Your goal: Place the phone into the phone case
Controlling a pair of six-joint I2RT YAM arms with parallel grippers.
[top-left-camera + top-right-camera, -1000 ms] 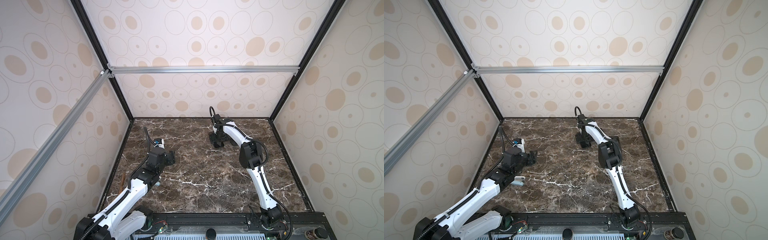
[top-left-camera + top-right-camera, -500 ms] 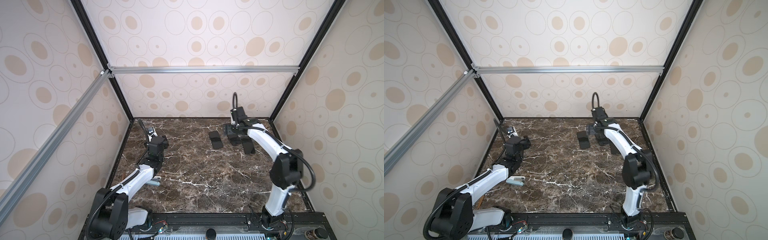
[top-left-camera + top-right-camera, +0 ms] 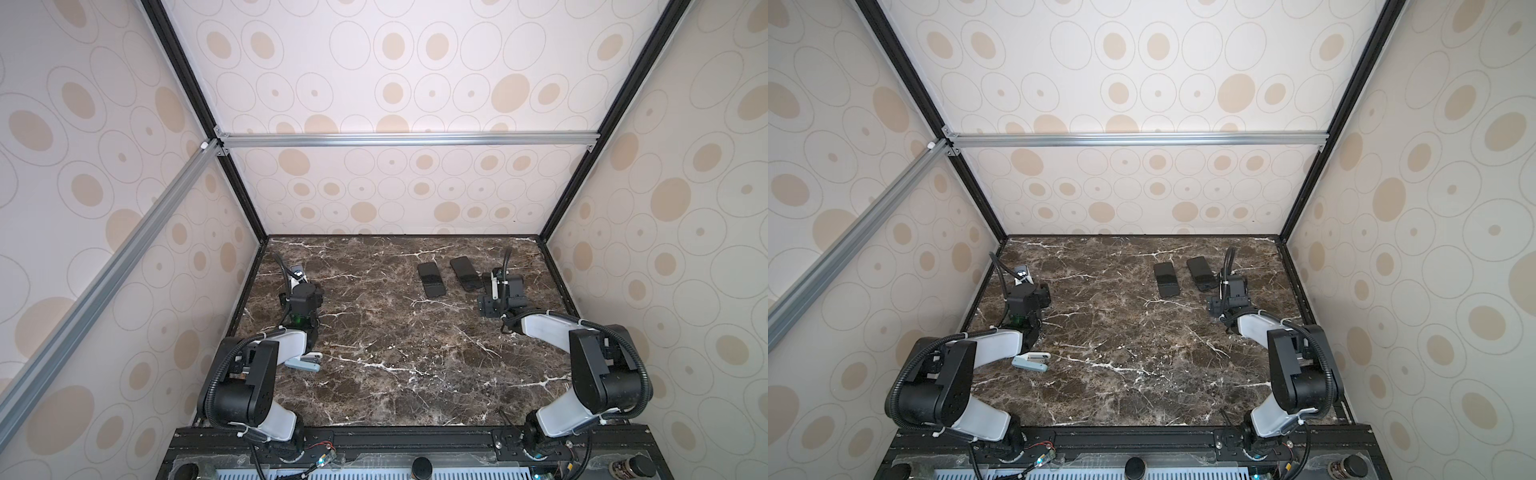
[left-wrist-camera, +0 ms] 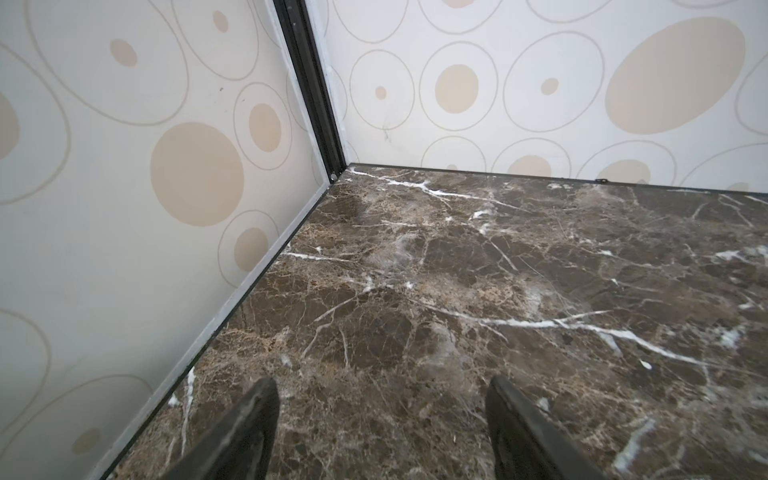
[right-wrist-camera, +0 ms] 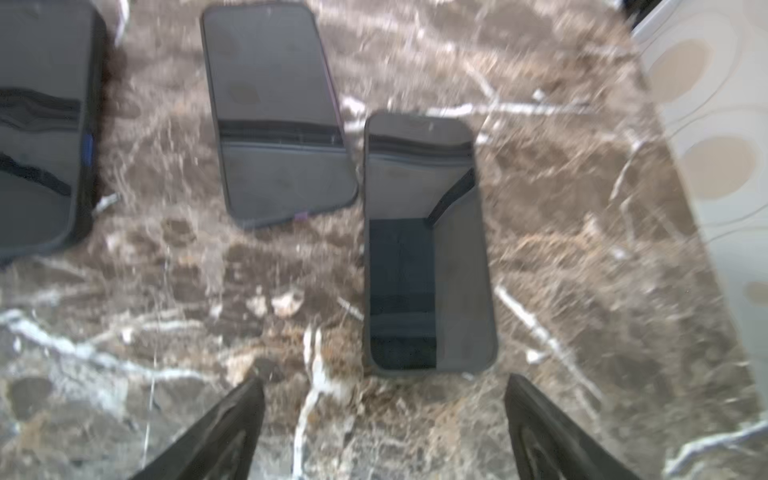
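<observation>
Three at 1 o'clock on bench (image 3: pixel 395 353): near slab (image 5: pixel 428 249) just ahead of right end effector (image 5: pixel 384 382), mid slab (image 5: pixel 278 116), edge slab (image 5: pixel 41 124) cut by frame. Phone vs case: can't tell, blurred. Right and left end effector (image 4: pixel 380 386) both wide open, empty; left faces 11 o'clock corner (image 4: pixel 334 174), away from all. Likely best: identify case first, grip phone by long edges, seat one corner, press flat.
</observation>
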